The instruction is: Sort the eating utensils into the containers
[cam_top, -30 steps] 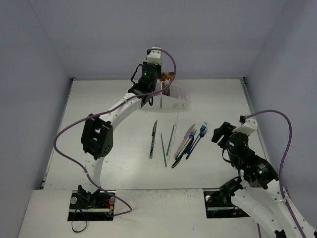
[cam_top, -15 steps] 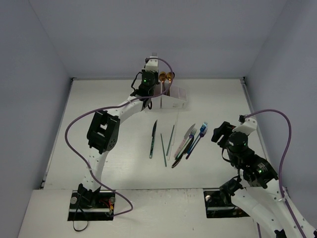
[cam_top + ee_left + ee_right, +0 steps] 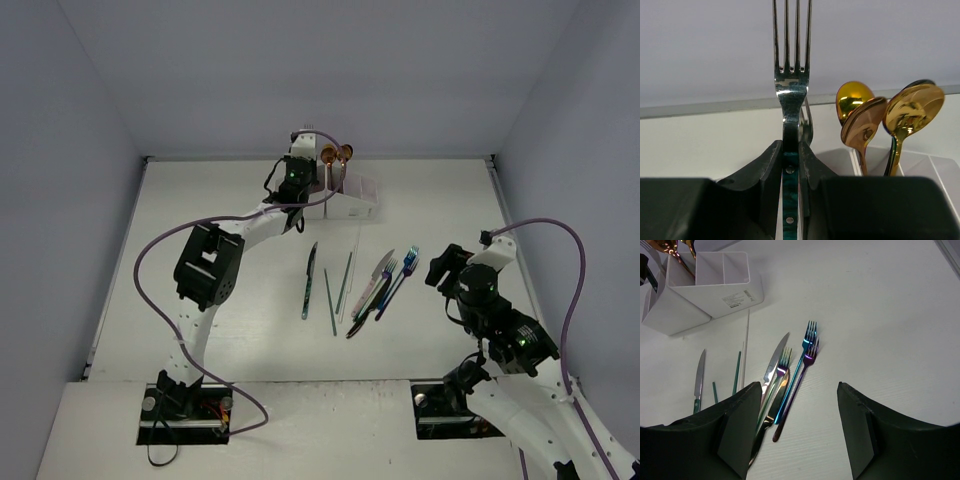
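We see the left pincer (image 3: 790,150) clamped on a fork (image 3: 791,90) with a blue-green handle. The fork stands upright in the pincer, with its prongs up. It is held up by the white box (image 3: 358,206), which sits at the middle of the counter's far edge. Shiny gold and copper spoons (image 3: 863,122) stand in the box with their bowls up.

The right pincer (image 3: 800,425) is wide apart and holds nothing. It hangs near the counter's right edge.

The other pieces lie flat in the middle of the white counter (image 3: 190,195). A blue fork (image 3: 796,372) and a purple fork (image 3: 799,385) lie side by side, prongs toward the far edge. A knife (image 3: 775,360) and a thin teal stick (image 3: 736,372) lie lengthwise from near edge to far edge too. Pale grey walls stand around the counter.

The pincer hides the held fork's lower handle. The box hides the spoon handles. We cannot make out the dark piece under the knife.
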Motion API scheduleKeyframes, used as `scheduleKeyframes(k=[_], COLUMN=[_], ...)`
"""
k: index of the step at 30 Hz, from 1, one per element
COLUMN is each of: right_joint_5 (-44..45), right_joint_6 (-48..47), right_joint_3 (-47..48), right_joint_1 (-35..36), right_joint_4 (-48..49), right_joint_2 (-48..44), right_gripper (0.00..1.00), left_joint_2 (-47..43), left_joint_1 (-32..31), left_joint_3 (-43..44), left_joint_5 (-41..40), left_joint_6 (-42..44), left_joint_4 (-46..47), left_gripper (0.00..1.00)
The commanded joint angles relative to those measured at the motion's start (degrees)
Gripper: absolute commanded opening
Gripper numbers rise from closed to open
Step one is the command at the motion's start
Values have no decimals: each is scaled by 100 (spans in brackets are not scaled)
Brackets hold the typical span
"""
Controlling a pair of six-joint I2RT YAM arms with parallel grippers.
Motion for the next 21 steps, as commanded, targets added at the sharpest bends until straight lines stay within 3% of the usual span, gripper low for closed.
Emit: scheduleKeyframes(k=[1, 7, 21], right_joint_5=[105, 117, 193], right_joint_6=[21, -9, -79], right_joint_3=[30, 59, 55], right_joint_1=[-37, -37, -37], right_joint_4=[340, 346, 355], right_joint_2=[-15, 52, 107], right_gripper=[59, 59, 59], left_joint_2=[-841, -970, -313], left_joint_1=[-67, -67, -93], left_joint_3=[441, 633, 965], left_joint_5=[-104, -41, 53], left_joint_6=[371, 638, 37], left_joint_4=[793, 802, 802], left_gripper=[0, 0, 0])
